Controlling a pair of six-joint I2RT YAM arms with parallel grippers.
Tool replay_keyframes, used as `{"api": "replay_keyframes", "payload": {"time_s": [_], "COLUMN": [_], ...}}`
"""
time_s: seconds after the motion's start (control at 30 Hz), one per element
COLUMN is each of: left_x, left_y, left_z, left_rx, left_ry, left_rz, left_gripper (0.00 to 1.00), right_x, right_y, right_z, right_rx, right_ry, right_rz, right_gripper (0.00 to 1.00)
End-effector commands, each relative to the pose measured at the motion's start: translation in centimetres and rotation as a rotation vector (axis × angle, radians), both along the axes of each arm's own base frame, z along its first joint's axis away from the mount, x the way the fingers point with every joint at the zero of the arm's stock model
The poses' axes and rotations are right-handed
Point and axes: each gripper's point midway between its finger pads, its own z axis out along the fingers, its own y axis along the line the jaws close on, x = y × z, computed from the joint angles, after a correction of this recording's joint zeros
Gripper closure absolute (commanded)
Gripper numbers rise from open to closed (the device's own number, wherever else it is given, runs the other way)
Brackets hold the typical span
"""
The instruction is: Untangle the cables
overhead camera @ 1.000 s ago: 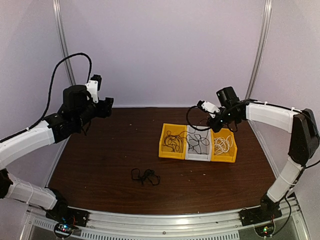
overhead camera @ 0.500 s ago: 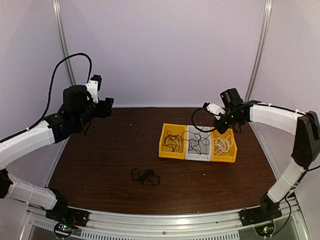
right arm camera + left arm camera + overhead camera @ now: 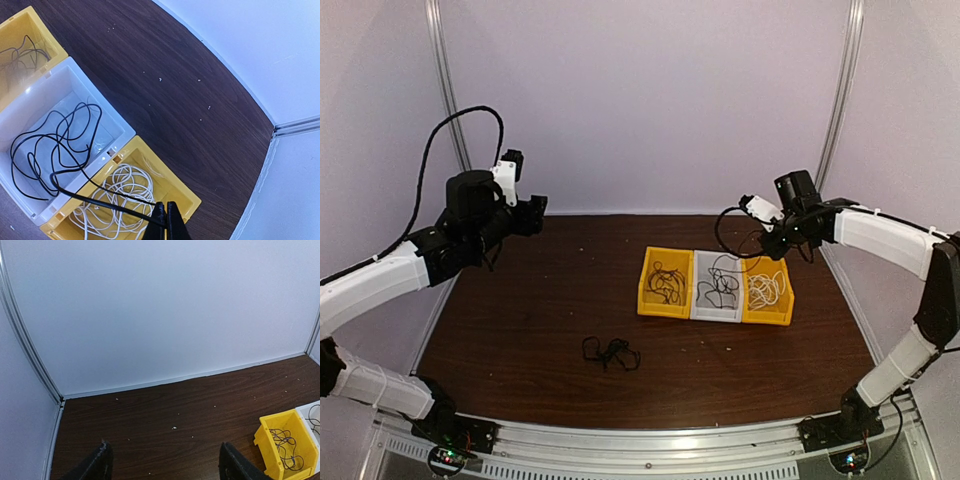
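Observation:
Three small bins stand in a row right of table centre: a yellow bin [image 3: 665, 283] with a thin black cable, a white bin [image 3: 717, 287] with a black cable [image 3: 55, 145], and a yellow bin [image 3: 768, 291] with a coiled white cable [image 3: 120, 195]. My right gripper [image 3: 767, 228] [image 3: 165, 216] is shut on the black cable partway along it, held above the right yellow bin, the cable trailing down into the white bin. A tangled black cable bundle [image 3: 610, 352] lies on the table near the front. My left gripper [image 3: 162, 465] is open and empty, raised at the far left.
The brown wooden table [image 3: 550, 300] is walled by pale panels with metal corner posts [image 3: 445, 85]. A thick black hose [image 3: 460, 125] loops above the left arm. Small white specks dot the table [image 3: 174, 428].
My right gripper has moved right and back with the black cable, from over the white bin to over the right yellow bin. The left arm has not moved.

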Motion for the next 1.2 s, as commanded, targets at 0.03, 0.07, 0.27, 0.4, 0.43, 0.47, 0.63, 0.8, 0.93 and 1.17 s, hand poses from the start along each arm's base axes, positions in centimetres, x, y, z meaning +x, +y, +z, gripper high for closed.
{"api": "replay_keyframes", "payload": {"time_s": [0.03,0.07,0.27,0.4,0.43,0.47,0.63,0.8,0.93,1.17], "left_x": [0.0,-0.1,0.1,-0.1,-0.1,-0.1,-0.3,-0.2,-0.2,-0.3], "left_y": [-0.1,0.0,-0.2,-0.1,0.0,0.0,-0.1,-0.2,-0.2,-0.2], "left_z": [1.5,1.6,1.3,1.6,1.6,1.7,1.9,1.9,1.8,1.9], "left_rx": [-0.029,-0.028,-0.023,-0.035,-0.031,-0.028,-0.037,-0.033,-0.035,-0.037], "left_ry": [-0.044,-0.047,-0.040,-0.050,-0.051,-0.052,-0.057,-0.053,-0.055,-0.057], "left_rz": [-0.010,-0.007,-0.013,-0.015,-0.009,-0.008,-0.020,-0.025,-0.024,-0.027], "left_gripper": [0.26,0.26,0.26,0.26,0.26,0.26,0.26,0.26,0.26,0.26], "right_x": [0.0,0.1,-0.5,-0.1,0.0,0.1,0.3,0.1,0.2,-0.4], "right_y": [2.4,3.1,7.4,8.6,8.8,9.0,9.9,10.3,10.2,9.9], "right_z": [-0.6,-0.7,-3.2,-5.2,-5.6,-6.3,-9.0,-10.1,-10.5,-8.4], "right_rx": [0.037,0.051,0.104,0.104,0.105,0.104,0.106,0.095,0.088,0.086], "right_ry": [0.067,0.075,0.173,0.220,0.234,0.254,0.323,0.348,0.366,0.346], "right_rz": [0.075,0.089,0.185,0.200,0.202,0.204,0.206,0.210,0.200,0.206], "right_gripper": [1.00,1.00,1.00,1.00,1.00,1.00,1.00,1.00,0.97,0.90]}}
